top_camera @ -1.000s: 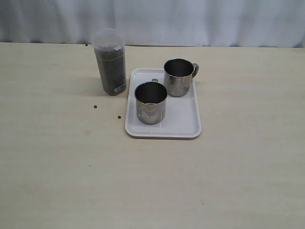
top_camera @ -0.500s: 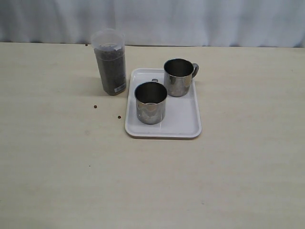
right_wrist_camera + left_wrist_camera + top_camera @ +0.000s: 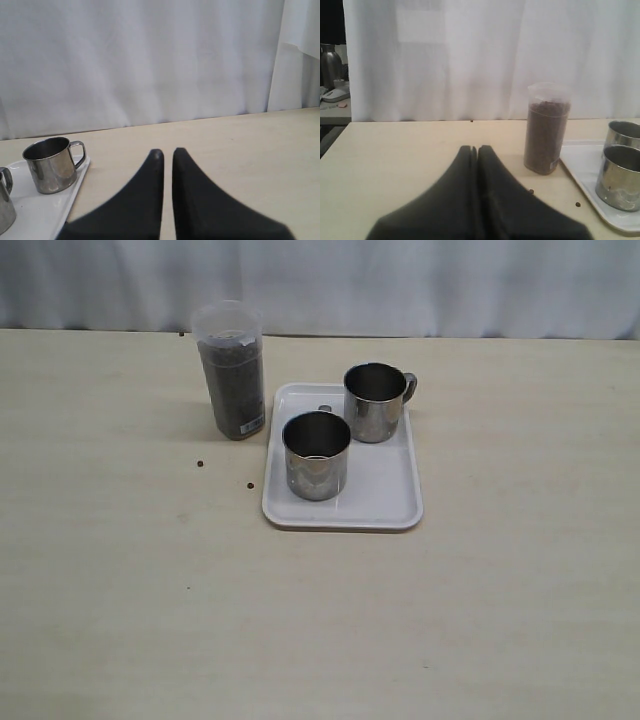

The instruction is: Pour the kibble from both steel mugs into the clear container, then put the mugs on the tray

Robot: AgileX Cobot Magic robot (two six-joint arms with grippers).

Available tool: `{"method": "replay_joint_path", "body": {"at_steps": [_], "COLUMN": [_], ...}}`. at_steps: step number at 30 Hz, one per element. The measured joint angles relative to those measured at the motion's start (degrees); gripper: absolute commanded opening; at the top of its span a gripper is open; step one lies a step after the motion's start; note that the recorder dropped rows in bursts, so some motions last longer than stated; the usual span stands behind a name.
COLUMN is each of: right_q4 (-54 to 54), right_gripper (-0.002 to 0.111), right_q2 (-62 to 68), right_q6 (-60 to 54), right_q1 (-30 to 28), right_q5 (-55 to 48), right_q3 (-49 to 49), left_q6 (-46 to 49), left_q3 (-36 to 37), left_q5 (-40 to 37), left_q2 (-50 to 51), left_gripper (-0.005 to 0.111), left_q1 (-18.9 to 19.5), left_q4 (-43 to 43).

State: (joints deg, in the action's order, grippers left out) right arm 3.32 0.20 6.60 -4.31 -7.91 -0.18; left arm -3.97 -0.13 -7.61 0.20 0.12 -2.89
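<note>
The clear container (image 3: 232, 380) stands on the table left of the tray (image 3: 385, 495), filled most of the way with dark kibble (image 3: 233, 395). Both steel mugs stand upright on the tray: the near one (image 3: 316, 455) and the far one (image 3: 375, 402), handle pointing right. No arm shows in the exterior view. My left gripper (image 3: 477, 148) is shut and empty above bare table, with the container (image 3: 546, 130) and mugs (image 3: 620, 175) off to one side. My right gripper (image 3: 167, 151) is shut with only a thin slit, holding nothing, beside the tray (image 3: 45, 210) and a mug (image 3: 50, 164).
Two loose pellets (image 3: 200, 463) (image 3: 248, 485) lie on the table left of the tray. A white curtain (image 3: 400, 280) hangs behind the table's far edge. A dark kettle (image 3: 330, 65) stands on another surface beyond the table's side.
</note>
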Motion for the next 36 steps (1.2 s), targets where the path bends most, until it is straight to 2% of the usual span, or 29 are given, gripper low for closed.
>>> {"method": "replay_joint_path", "body": {"at_steps": [5, 36], "right_q4": [0.0, 0.0], "right_gripper": [0.005, 0.005], "right_q2": [0.0, 0.0], "right_q6": [0.0, 0.0], "right_q1": [0.0, 0.0], "right_q5": [0.0, 0.0], "right_q3": [0.0, 0.0], "left_q6": [1.2, 1.4], "left_q3": [0.0, 0.0], "left_q5": [-0.8, 1.0], "left_q2": [0.0, 0.0], "left_gripper": [0.000, 0.000], "left_q1": [1.2, 1.2], "left_q4": [0.7, 1.7]}}
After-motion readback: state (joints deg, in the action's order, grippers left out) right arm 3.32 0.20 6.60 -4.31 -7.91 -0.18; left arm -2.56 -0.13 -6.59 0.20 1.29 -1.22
